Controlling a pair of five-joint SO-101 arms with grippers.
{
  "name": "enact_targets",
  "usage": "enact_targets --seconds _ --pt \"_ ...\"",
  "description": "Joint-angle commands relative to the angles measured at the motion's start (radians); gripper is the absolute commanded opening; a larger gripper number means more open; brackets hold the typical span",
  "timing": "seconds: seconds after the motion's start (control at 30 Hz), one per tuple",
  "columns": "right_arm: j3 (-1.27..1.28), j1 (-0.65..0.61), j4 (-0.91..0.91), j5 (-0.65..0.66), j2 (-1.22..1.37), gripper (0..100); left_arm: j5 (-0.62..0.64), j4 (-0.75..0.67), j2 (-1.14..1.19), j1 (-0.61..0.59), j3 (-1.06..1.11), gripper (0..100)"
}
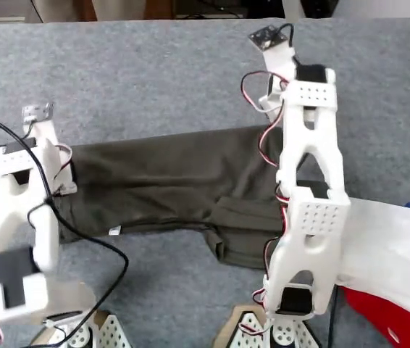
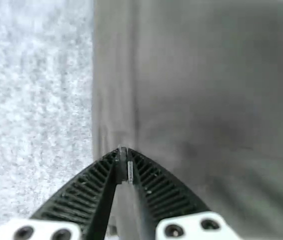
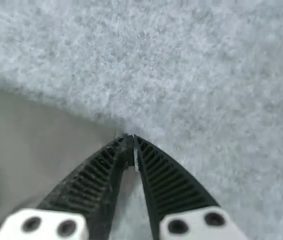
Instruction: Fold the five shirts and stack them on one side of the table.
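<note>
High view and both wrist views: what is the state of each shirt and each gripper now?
dark shirt: spread out flat, wrinkled, not folded small.
white shirt: folded flat.
red shirt: folded, touching the white shirt.
left gripper: shut, tips on the dark shirt near its edge.
right gripper: shut, tips at the dark shirt's edge.
</note>
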Motion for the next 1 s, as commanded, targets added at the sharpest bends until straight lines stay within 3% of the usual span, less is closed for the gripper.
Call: enact_targets --seconds 0.0,0.13,0.27,0.43,0.6,0.7,0.97 --pt "-0.102 -0.005 0.144 -0.003 -0.093 0.4 0.000 0.081 -0.185 0.089 -0.055 2" --pt "-0.050 -0.124 0.310 -0.015 -0.206 0.4 0.000 0.132 -0.371 0.183 -0.008 2" --pt "0.101 -0.199 0.315 -0.083 -0.335 0.4 -0.006 0.126 -0.544 0.178 0.115 2" --pt "0.450 -0.268 0.176 -0.133 -0.438 0.4 -0.008 0.028 -0.694 0.092 0.345 2" --pt "0.885 -0.298 -0.135 -0.183 -0.499 0.4 -0.078 0.006 -0.779 -0.012 0.471 2" --pt "1.023 -0.292 -0.245 -0.176 -0.518 0.4 -0.112 0.006 -0.809 -0.061 0.506 2" --pt "1.115 -0.300 -0.209 -0.123 -0.527 0.4 -0.120 0.009 -0.834 -0.080 0.523 2"
